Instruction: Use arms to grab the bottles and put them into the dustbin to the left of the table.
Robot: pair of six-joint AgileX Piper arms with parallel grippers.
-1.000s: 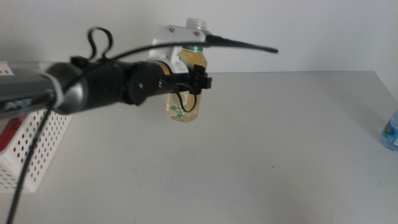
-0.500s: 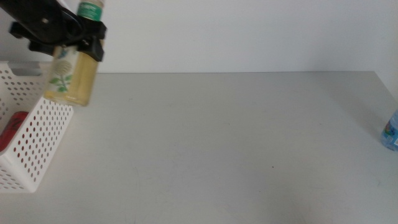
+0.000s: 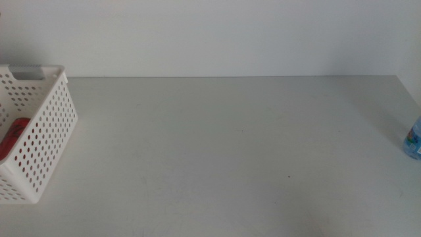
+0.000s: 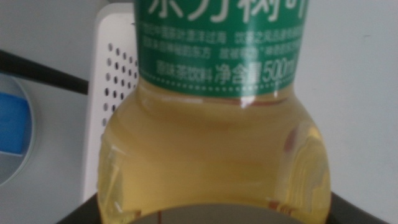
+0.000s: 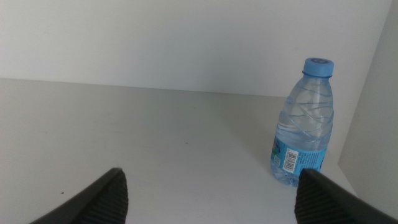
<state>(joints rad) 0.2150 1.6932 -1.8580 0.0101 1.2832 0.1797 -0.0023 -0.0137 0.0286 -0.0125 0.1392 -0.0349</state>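
Observation:
The pale-yellow tea bottle [image 4: 211,143] with its green label fills the left wrist view, and my left gripper [image 4: 214,213] is shut on it, with dark jaws showing at both lower corners. This arm is out of the middle view, off to the left. The white perforated dustbin [image 3: 47,125] stands at the table's left edge, with the red can [image 3: 16,135] lying inside; its wall [image 4: 112,93] shows behind the tea bottle. The clear water bottle [image 5: 305,124] with a blue cap stands upright at the table's right edge [image 3: 413,139]. My right gripper [image 5: 211,186] is open and empty, short of the water bottle.
The light-grey table [image 3: 230,145] ends at a white wall behind. A white side wall [image 5: 373,93] stands close behind the water bottle. A blue and white round object [image 4: 12,121] and a dark cable [image 4: 43,71] show beside the dustbin.
My left arm carried the tea bottle from above the table's middle to the left, over the dustbin, and out of the middle view. The water bottle has not moved.

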